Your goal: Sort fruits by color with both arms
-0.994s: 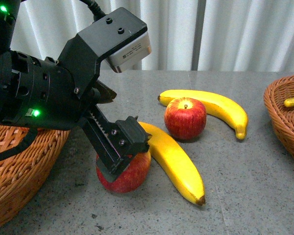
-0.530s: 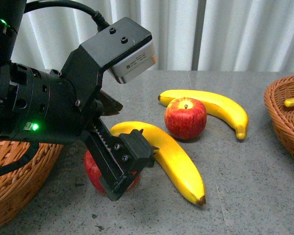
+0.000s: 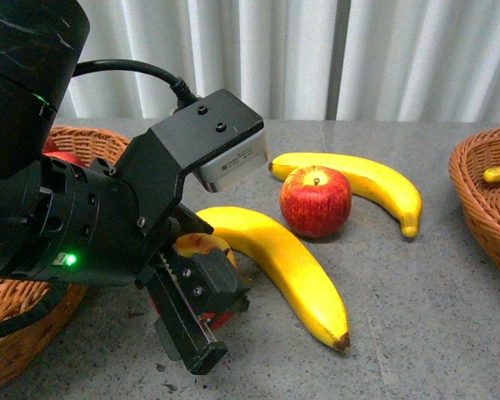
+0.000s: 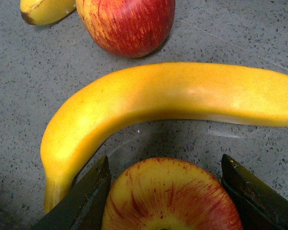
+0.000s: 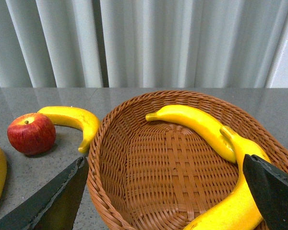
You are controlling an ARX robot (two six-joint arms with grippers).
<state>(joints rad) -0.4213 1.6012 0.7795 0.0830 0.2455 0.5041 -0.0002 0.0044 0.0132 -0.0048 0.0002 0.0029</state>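
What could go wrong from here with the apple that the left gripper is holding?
The left gripper clamps the glossy, round apple by its sides only, so it might slip out.
The nearest banana lies right beside the apple, so a sideways swing could knock it.
The left basket sits close by, and a low swing might catch its rim.

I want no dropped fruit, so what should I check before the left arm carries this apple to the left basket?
1. Left claw shut on apple: ok.
2. Apple clear of nearest banana: ok, a gap shows.
3. Room in left basket: cannot tell, the arm hides most of it.
4. Right claw open and empty: ok.
5. Right basket holds only bananas: ok.
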